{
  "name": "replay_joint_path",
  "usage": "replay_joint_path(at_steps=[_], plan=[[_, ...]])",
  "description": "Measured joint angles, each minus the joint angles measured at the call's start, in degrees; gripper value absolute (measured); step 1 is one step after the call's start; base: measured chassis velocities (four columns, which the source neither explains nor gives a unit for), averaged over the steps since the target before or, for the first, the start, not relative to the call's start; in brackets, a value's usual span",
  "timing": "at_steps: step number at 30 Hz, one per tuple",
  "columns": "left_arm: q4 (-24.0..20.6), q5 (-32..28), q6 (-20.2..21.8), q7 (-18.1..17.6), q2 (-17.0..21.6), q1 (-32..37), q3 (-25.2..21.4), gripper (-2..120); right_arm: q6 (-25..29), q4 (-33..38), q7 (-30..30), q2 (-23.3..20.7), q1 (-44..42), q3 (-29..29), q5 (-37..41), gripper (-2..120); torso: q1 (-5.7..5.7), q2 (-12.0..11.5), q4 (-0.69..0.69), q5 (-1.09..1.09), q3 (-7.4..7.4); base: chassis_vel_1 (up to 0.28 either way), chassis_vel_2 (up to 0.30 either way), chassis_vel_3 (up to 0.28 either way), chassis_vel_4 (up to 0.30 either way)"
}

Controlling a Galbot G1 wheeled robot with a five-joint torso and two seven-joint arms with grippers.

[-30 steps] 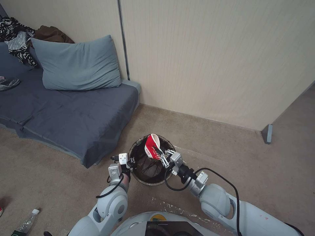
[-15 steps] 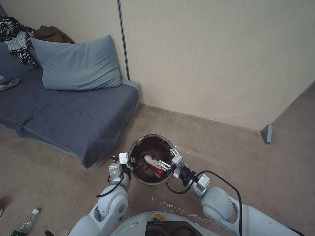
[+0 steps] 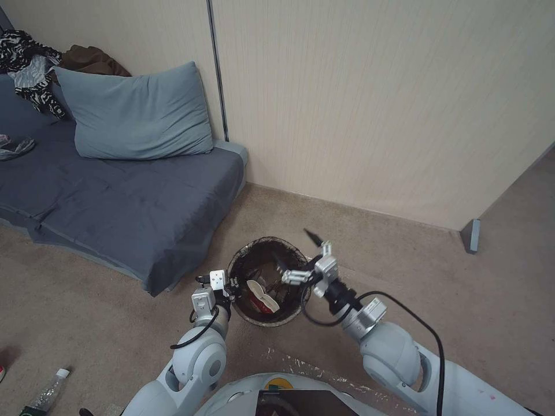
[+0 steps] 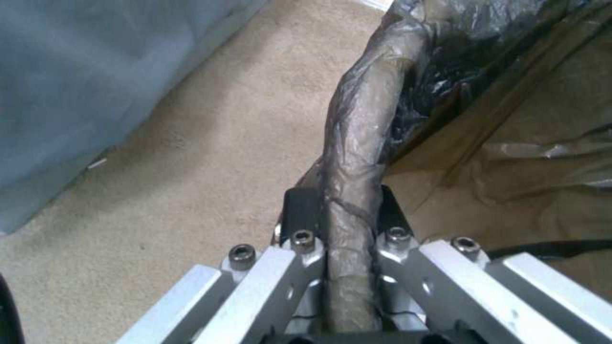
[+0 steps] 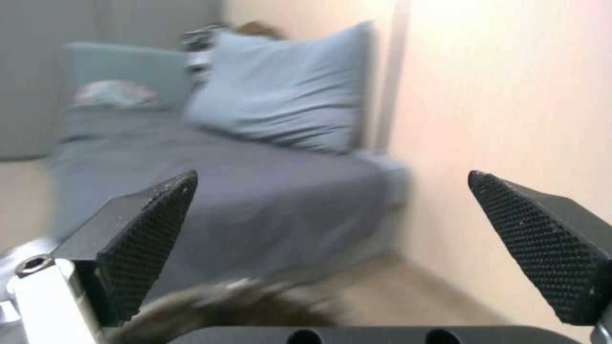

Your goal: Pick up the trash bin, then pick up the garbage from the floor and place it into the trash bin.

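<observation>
The trash bin (image 3: 269,239), lined with a dark brown bag, stands just in front of me on the carpet. My left gripper (image 3: 229,289) is shut on the bin's near-left rim. In the left wrist view the bag-wrapped rim (image 4: 365,119) runs between the closed left gripper (image 4: 341,206). A red-and-white paper cup (image 3: 261,298) lies inside the bin. My right gripper (image 3: 296,253) stands open above the bin's right rim with nothing between its fingers; in the right wrist view the right gripper (image 5: 328,179) has its pads (image 5: 147,239) wide apart. A clear bottle (image 3: 47,392) lies on the floor at my far left.
A low grey-blue sofa bed (image 3: 127,202) with a pillow (image 3: 136,112) and clothes (image 3: 32,66) sits to the left of the bin. A beige wall (image 3: 376,104) runs behind it. A grey door stop (image 3: 471,236) stands at the right. Open carpet spreads right and front-left.
The right gripper lowered the red-and-white cup into the bin, opened and let it go. It has since lifted up and to the right, and the cup now rests inside the bin.
</observation>
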Motion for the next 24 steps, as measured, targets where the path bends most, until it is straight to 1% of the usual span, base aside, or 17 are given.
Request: replay_joint_path(at_steps=[1, 3, 4, 7, 8, 9, 10, 12, 13, 14, 16, 18, 19, 24], plan=[[-0.06, 0.22, 0.15, 0.00, 0.04, 0.09, -0.10, 3, -0.78, 0.28, 1.75, 0.71, -0.32, 1.49, 0.04, 100, 0.00, 0.00, 0.00, 0.01, 0.00, 0.000, 0.000, 0.000, 0.000], [-0.13, 1.50, 0.44, 0.31, 0.25, 0.19, -0.48, 3, -3.98, 0.65, 5.88, 2.80, -1.61, 6.97, 0.17, 100, 0.00, 0.00, 0.00, 0.01, 0.00, 0.000, 0.000, 0.000, 0.000], [-0.13, 1.50, 0.44, 0.31, 0.25, 0.19, -0.48, 3, -3.98, 0.65, 5.88, 2.80, -1.61, 6.97, 0.17, 100, 0.00, 0.00, 0.00, 0.01, 0.00, 0.000, 0.000, 0.000, 0.000], [-0.38, 2.02, 0.75, 0.68, 0.45, 0.26, -0.83, 3, -7.15, 0.42, 8.72, 5.19, -3.51, 14.26, 0.16, 100, 0.00, 0.00, 0.00, 0.01, 0.00, 0.000, 0.000, 0.000, 0.000], [-0.38, 2.02, 0.75, 0.68, 0.45, 0.26, -0.83, 3, -7.15, 0.42, 8.72, 5.19, -3.51, 14.26, 0.16, 100, 0.00, 0.00, 0.00, 0.01, 0.00, 0.000, 0.000, 0.000, 0.000], [-0.44, 2.29, 0.75, 0.86, 0.53, 0.36, -1.03, 3, -7.78, 0.11, 9.62, 6.04, -4.26, 17.00, 0.15, 100, 0.00, 0.00, -0.02, 0.01, 0.00, 0.000, 0.000, 0.000, 0.000], [-0.44, 2.63, 0.69, 0.96, 0.56, 0.47, -1.15, 3, -8.57, 0.03, 10.17, 6.63, -5.03, 19.25, 0.22, 100, 0.00, 0.00, 0.01, 0.02, 0.00, 0.000, 0.000, 0.000, 0.000], [-0.41, 3.33, 0.53, 1.05, 0.51, 0.53, -1.18, 3, -9.52, -0.25, 10.36, 7.50, -6.61, 22.56, 0.02, 100, 0.00, 0.00, 0.01, 0.00, 0.00, 0.000, 0.000, 0.000, 0.000], [-0.41, 3.33, 0.53, 1.05, 0.51, 0.53, -1.18, 3, -9.52, -0.25, 10.36, 7.50, -6.61, 22.56, 0.02, 100, 0.00, 0.00, 0.01, 0.00, 0.00, 0.000, 0.000, 0.000, 0.000], [-0.28, 3.92, 0.29, 1.06, 0.40, 0.53, -1.25, 3, -9.91, -0.68, 10.26, 8.26, -8.09, 24.89, -0.69, 100, 0.00, 0.00, 0.00, 0.01, 0.00, 0.000, 0.000, 0.000, 0.000], [-0.24, 4.10, 0.18, 1.03, 0.34, 0.53, -1.31, 3, -9.98, -0.94, 10.11, 8.72, -8.99, 25.96, -1.06, 100, 0.00, 0.00, -0.01, 0.01, 0.00, 0.000, 0.000, 0.000, 0.000], [-0.28, 4.39, -0.09, 0.97, 0.37, 0.60, -1.47, 3, -9.84, -2.02, 9.31, 10.26, -12.40, 28.78, -3.20, 100, 0.00, 0.00, -0.02, 0.01, 0.00, 0.000, 0.000, 0.000, 0.000], [-0.44, 4.53, -0.24, 0.95, 0.47, 0.67, -1.54, 3, -9.58, -2.45, 8.98, 10.85, -13.65, 29.60, -4.44, 100, 0.00, 0.00, 0.00, 0.00, 0.00, 0.000, 0.000, 0.000, 0.000], [-1.09, 4.81, -0.61, 0.95, 0.83, 0.89, -1.71, 3, -8.61, -3.57, 8.58, 13.03, -17.52, 31.24, -7.54, 100, 0.00, 0.00, -0.01, 0.01, 0.00, 0.000, 0.000, 0.000, 0.000]])
